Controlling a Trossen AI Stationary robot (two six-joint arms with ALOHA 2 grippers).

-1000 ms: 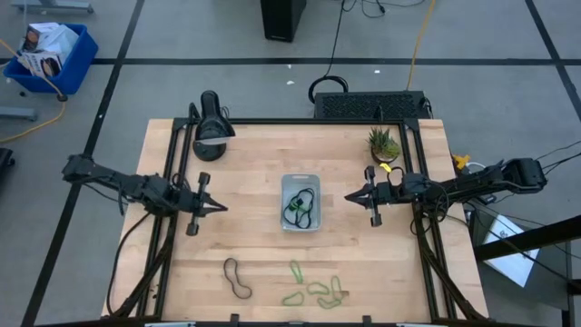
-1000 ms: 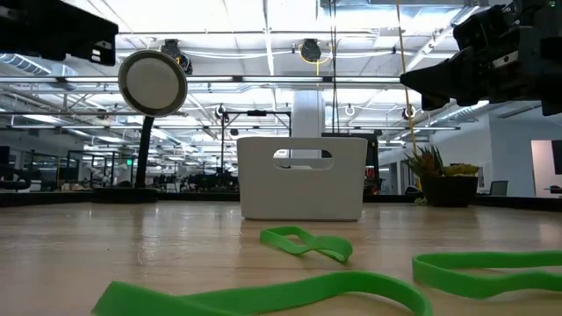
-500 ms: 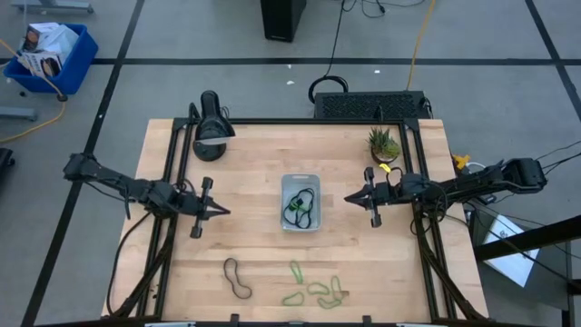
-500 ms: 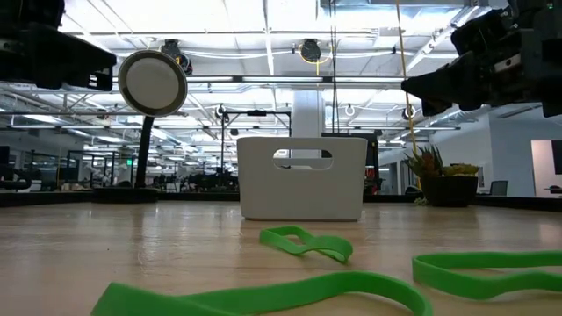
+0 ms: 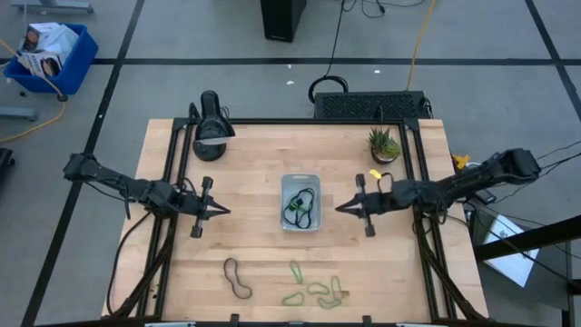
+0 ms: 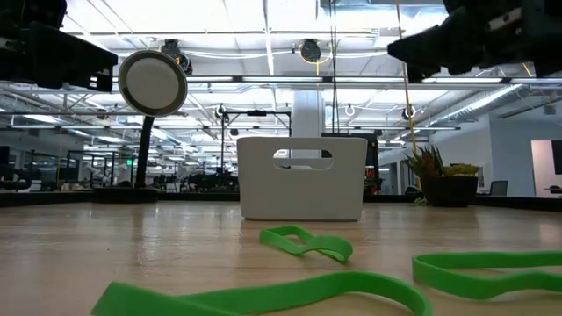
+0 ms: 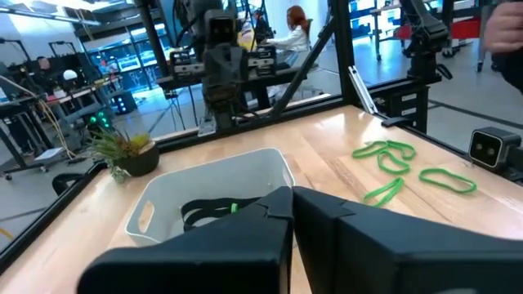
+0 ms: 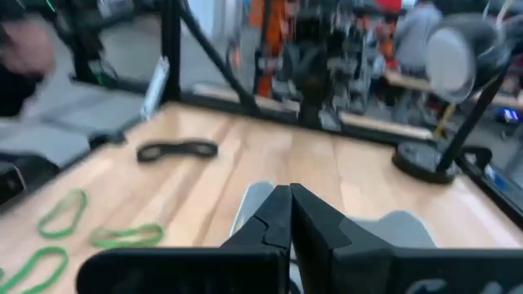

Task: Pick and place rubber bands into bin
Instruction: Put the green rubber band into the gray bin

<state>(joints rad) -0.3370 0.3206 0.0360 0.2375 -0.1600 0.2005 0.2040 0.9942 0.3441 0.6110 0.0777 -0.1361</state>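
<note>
Clenched and empty, both my claws, left (image 5: 221, 211) and right (image 5: 341, 208), flank the bin (image 5: 300, 202); next, open wide before lowering onto the green bands (image 5: 318, 292).

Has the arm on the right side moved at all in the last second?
Yes. In the high view, the right gripper has slid closer to the bin and away from the small potted plant.

No legible text, label or number anywhere (boxes in the far blue crate (image 5: 50, 54) too small)
</note>
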